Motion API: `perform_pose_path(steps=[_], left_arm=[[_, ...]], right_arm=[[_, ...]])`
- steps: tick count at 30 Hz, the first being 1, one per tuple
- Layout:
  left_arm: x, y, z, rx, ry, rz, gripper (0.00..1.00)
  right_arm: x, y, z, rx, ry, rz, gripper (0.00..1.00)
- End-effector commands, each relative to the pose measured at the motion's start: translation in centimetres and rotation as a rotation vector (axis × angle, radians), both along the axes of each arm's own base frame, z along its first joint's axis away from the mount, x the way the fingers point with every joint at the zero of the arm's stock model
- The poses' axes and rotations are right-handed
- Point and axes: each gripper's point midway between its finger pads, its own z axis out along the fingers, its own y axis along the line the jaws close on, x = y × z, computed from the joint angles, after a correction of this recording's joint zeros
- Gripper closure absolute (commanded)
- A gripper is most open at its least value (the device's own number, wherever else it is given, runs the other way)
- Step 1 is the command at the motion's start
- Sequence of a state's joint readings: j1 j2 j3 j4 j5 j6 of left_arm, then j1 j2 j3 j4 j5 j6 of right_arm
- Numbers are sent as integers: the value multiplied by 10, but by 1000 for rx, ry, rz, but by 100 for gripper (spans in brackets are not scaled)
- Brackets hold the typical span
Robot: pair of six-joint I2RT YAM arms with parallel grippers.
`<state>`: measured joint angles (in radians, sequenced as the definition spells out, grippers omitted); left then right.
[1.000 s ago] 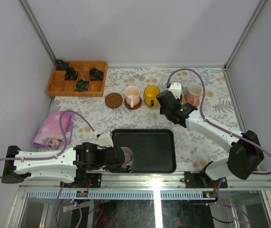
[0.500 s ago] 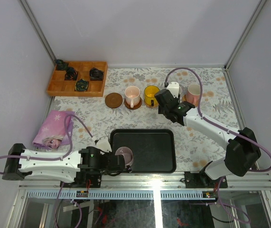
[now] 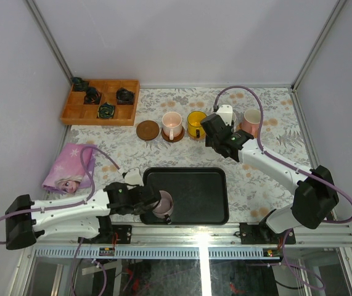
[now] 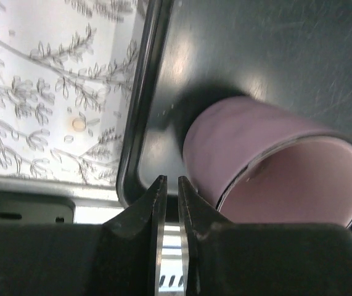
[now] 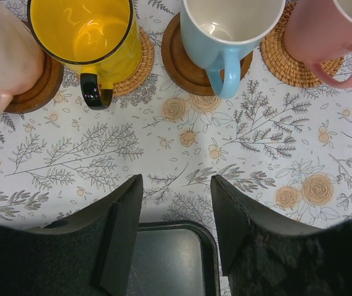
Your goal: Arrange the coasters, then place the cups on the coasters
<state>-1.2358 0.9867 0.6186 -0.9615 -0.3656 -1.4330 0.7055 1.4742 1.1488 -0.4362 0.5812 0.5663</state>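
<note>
Mauve mug point(image 3: 163, 203) sits in the near left corner of the black tray point(image 3: 197, 185), its mouth facing up in the overhead view. The left gripper point(image 4: 171, 188) is low at that corner, just left of the mug. Its fingers are drawn in to a thin slit with nothing seen between them. The right-hand finger is against the mug's wall or very close to it; which cannot be told. The right gripper point(image 5: 176, 188) hangs above the floral tablecloth point(image 5: 71, 160) just beyond the tray's far edge, fingers spread apart and holding nothing.

Beyond it a row runs along the far side. A bare wooden coaster point(image 3: 147, 130) is at the left end, then a pale pink mug point(image 3: 172, 123) on a wooden coaster. Next come a yellow mug point(image 5: 80, 31) on a woven coaster point(image 5: 140, 65) and a pale blue mug point(image 5: 225, 28) on another wooden disc. A pink mug point(image 5: 323, 37) on a second woven one is at the right end.

In the far left corner a wooden compartment box point(image 3: 80, 112) holds small black objects point(image 3: 125, 95). A pink printed cloth point(image 3: 69, 168) lies nearer, along the left side.
</note>
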Motion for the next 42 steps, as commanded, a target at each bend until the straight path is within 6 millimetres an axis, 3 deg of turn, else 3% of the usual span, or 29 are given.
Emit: perform_pose_path(steps=[1, 13, 21, 26, 28, 31, 33, 37, 38, 40, 42], left_arm=[[33, -10, -1, -2, -83, -92, 88], [100, -22, -18, 81, -133, -258, 87], [157, -76, 3, 21, -241, -382, 87], [177, -104, 5, -18, -263, -412, 87], [187, -106, 6, 11, -280, -408, 87], [206, -92, 18, 96, -323, -370, 87], [214, -80, 28, 121, -341, -355, 77], [203, -68, 45, 130, -321, -384, 27], [197, -65, 46, 125, -299, -386, 20], [182, -59, 49, 104, -257, -372, 16], [167, -49, 54, 77, -228, -331, 19]], right_arm=[[8, 1, 19, 20, -35, -11, 44], [9, 0, 20, 28, -39, -34, 45], [8, -1, 23, 35, -42, -45, 45], [6, -4, 25, 38, -45, -56, 45], [5, -4, 26, 43, -48, -57, 45], [3, -6, 28, 47, -53, -56, 45], [2, -7, 29, 49, -58, -57, 44], [2, -11, 32, 46, -74, -63, 44], [2, -11, 33, 46, -79, -63, 44], [1, -12, 34, 46, -84, -62, 43], [1, -13, 33, 45, -84, -61, 43]])
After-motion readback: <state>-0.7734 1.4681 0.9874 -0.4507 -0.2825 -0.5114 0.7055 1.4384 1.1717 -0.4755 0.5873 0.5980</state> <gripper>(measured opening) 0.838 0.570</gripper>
